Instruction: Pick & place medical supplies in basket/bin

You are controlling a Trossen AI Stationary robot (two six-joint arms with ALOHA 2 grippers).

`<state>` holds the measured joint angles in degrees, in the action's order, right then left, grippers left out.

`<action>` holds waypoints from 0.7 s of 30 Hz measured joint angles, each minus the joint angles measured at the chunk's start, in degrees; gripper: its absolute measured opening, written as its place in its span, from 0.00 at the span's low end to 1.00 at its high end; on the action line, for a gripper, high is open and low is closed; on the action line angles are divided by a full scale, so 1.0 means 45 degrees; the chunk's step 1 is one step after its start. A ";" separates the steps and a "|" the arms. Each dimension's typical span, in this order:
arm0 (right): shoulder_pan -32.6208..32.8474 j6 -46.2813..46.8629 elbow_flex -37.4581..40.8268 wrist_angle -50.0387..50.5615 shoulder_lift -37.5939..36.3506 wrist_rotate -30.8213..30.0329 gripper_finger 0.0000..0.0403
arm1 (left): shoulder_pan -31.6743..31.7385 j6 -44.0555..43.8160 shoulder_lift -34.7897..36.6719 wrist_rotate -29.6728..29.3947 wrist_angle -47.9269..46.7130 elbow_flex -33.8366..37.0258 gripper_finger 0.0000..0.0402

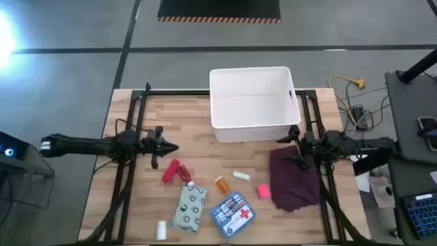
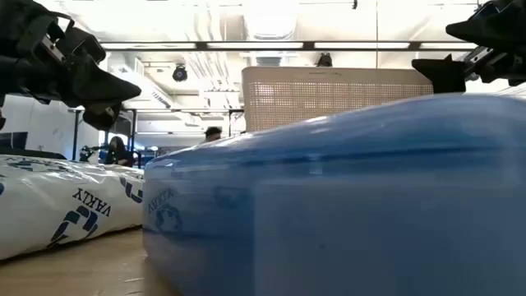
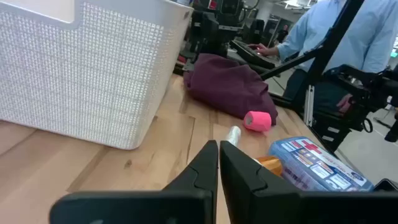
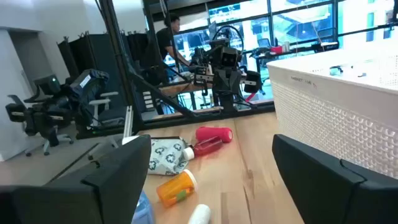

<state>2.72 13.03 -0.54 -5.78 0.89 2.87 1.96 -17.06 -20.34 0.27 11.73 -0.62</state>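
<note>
The white bin (image 1: 250, 102) stands at the table's far middle. On the near half lie a red tube (image 1: 171, 169), a grey-green dotted pouch (image 1: 190, 207), a blue first-aid box (image 1: 232, 214), an orange pill bottle (image 1: 222, 184), two small white bottles (image 1: 240, 175) (image 1: 161, 229) and a pink block (image 1: 263, 191). My left gripper (image 1: 174, 147) is shut and empty above the table, left of the bin and just beyond the red tube. My right gripper (image 1: 290, 149) is open and empty at the bin's near right corner, over the maroon cloth (image 1: 293, 178).
The black arm frames (image 1: 133, 137) (image 1: 321, 137) run along both sides of the table. In the low view the blue box (image 2: 345, 197) fills the foreground, with the pouch (image 2: 66, 205) on its left. A person in a blue shirt (image 3: 348, 37) stands beyond the table's right side.
</note>
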 joint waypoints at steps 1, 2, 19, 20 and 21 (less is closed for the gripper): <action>0.0000 0.0000 0.0001 -0.0005 0.0000 -0.0005 0.81 | 0.0000 0.0000 -0.0004 0.0000 0.0004 -0.0005 0.00; 0.0000 -0.0004 -0.0001 -0.0002 0.0000 0.0000 0.80 | -0.0003 0.0002 -0.0002 0.0000 0.0000 -0.0005 0.00; 0.0000 0.0001 -0.0002 -0.0003 0.0001 -0.0005 0.81 | -0.0005 0.0000 -0.0005 0.0000 0.0000 0.0000 0.00; 0.0000 -0.0003 -0.0003 -0.0004 0.0001 -0.0002 0.81 | -0.0001 0.0000 -0.0005 0.0000 0.0000 -0.0005 0.00; 0.0000 -0.0004 -0.0004 -0.0002 0.0000 -0.0002 0.81 | -0.0001 0.0000 -0.0001 0.0000 0.0004 -0.0005 0.00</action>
<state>2.72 13.02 -0.56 -5.79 0.89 2.87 1.95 -17.06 -20.34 0.27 11.74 -0.64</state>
